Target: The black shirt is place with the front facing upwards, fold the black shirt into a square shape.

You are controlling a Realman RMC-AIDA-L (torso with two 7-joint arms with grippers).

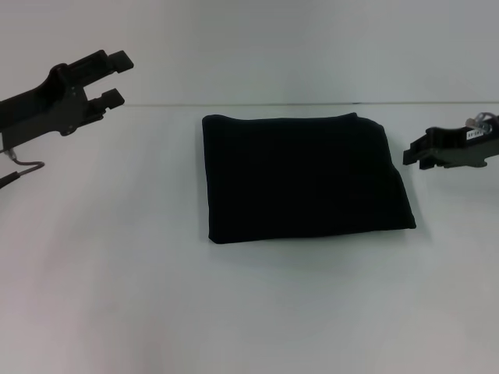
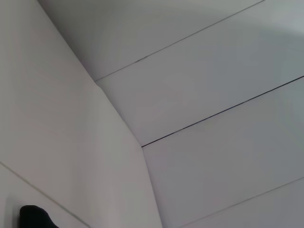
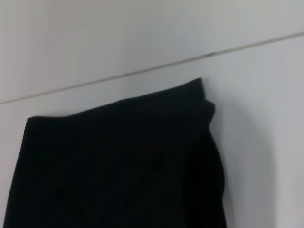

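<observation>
Plainly, the left tool (image 1: 117, 78) hangs raised at the far left of the scene, its two fingers spread apart with nothing between them, well away from the cloth; that height and distance suggest it is held clear so that nothing drags across the finished fold. The right tool (image 1: 421, 156) sits lower at the right edge, near the shirt's right side but not touching it; whether its fingers are parted or together cannot be told from here. Between the two, the black shirt (image 1: 304, 178) lies flat on the white table (image 1: 117, 296), already gathered into a compact, roughly square bundle whose edges run fairly straight. No lettering or label shows on the upper face, so the printed side appears to be tucked inside. The right wrist view shows the far right corner of the black shirt (image 3: 118, 161), where stacked layers form a slightly uneven lip. Judging by this shape, the folding looks essentially complete, and only the left arm seems placed simply to stay out of the way.
</observation>
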